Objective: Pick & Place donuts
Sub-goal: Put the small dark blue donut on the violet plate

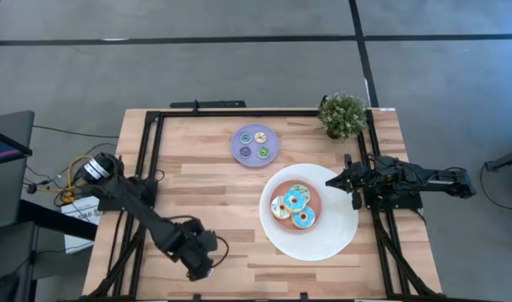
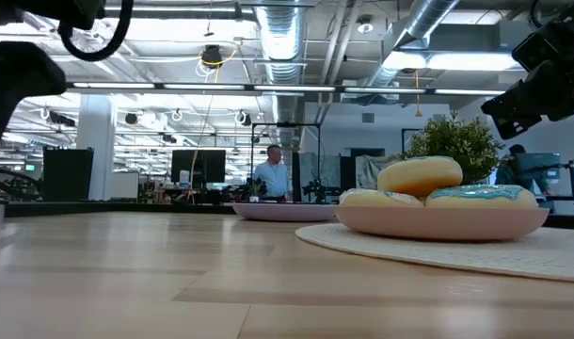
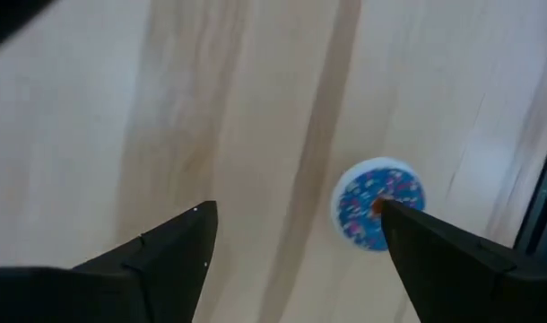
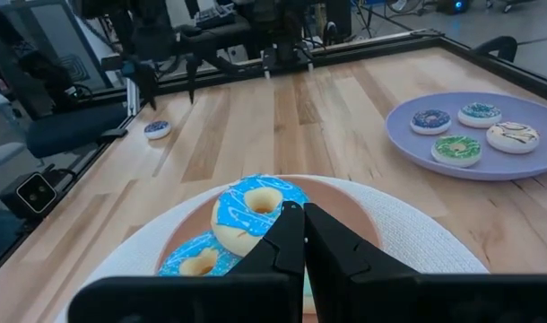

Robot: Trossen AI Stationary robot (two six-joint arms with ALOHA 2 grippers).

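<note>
Blue donut (image 3: 378, 203) beside table edge (image 3: 535, 215)

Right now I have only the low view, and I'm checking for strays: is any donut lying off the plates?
Observer: Yes, one tiny blue donut lies on the bare table, on the left arm's side.
Operator: Is a gripper near it?
Observer: The left gripper hangs open over it, not gripping it.
Operator: And the other arm?
Observer: The right gripper is shut, at the white plate's rim.
</note>
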